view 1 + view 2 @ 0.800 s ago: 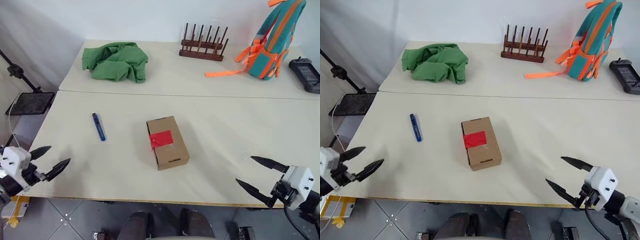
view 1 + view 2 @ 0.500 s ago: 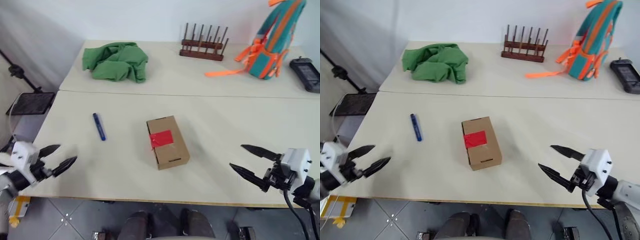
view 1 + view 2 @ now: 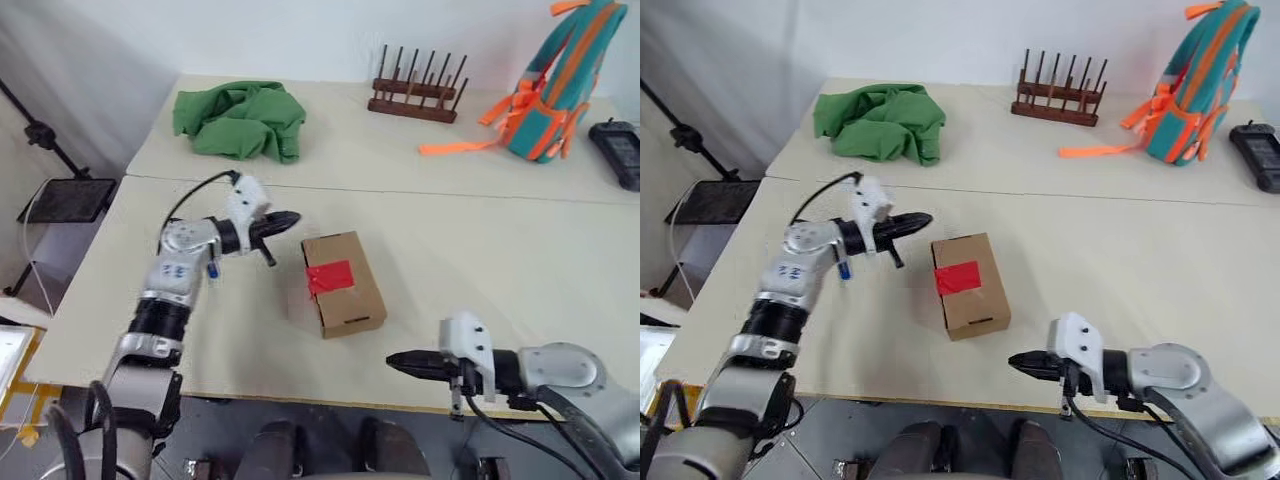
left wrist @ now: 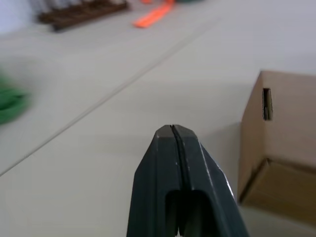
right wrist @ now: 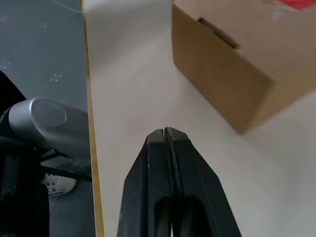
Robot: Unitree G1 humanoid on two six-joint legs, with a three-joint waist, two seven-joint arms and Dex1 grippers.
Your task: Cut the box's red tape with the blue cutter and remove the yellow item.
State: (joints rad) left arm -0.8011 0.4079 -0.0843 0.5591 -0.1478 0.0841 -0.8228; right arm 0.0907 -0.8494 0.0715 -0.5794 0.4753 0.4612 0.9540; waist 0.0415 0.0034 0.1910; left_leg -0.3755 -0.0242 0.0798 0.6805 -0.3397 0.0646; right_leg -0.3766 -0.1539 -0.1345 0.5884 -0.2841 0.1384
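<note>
Just box between both grippers

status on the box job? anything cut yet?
Nothing is done: the red tape lies uncut across the closed box. Nothing is in hand: the left gripper and right gripper are both shut and empty. The blue cutter lies beneath the left arm. Left: grab cutter, cut tape, remove yellow item.
</note>
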